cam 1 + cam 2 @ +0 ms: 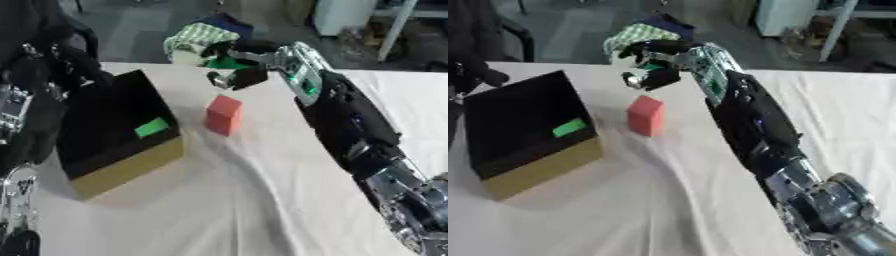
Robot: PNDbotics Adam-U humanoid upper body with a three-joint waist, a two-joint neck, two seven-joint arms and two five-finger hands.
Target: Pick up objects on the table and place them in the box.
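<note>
left eye view shows the right hand (pixel 249 62) reaching in from the right side, its fingers (pixel 229 80) curled downward with the thumb tucked below them; whether anything sits between them cannot be made out, though no object shows there, so the hand reads as curled and not holding anything. just under and a little nearer than those fingertips stands a red block (pixel 223 115), upright on the pale tablecloth (pixel 262 200), apart from the fingers with a clear gap of cloth showing between. out to the left of the fingers, past the block, sits the box (pixel 118 135), dark inside with tan cardboard sides, and a small green piece (pixel 151 127) lies in it against the dark lining, so at least one object looks to be already put away. further left again, beyond the box's far corner, the left hand (pixel 39 67) hangs as a dark mass near the upper left; its fingers are too dark to read, so their state cannot be told. behind the right hand's fingers, off the far table edge, a checked cloth bundle (pixel 199 37) lies on the floor side with a green patch beside it, seemingly not part of the job. judging from this, the task is partway done: one piece is in, the red block is left on the table and not yet grasped, and no other loose object shows on the cloth near the fingers.
</note>
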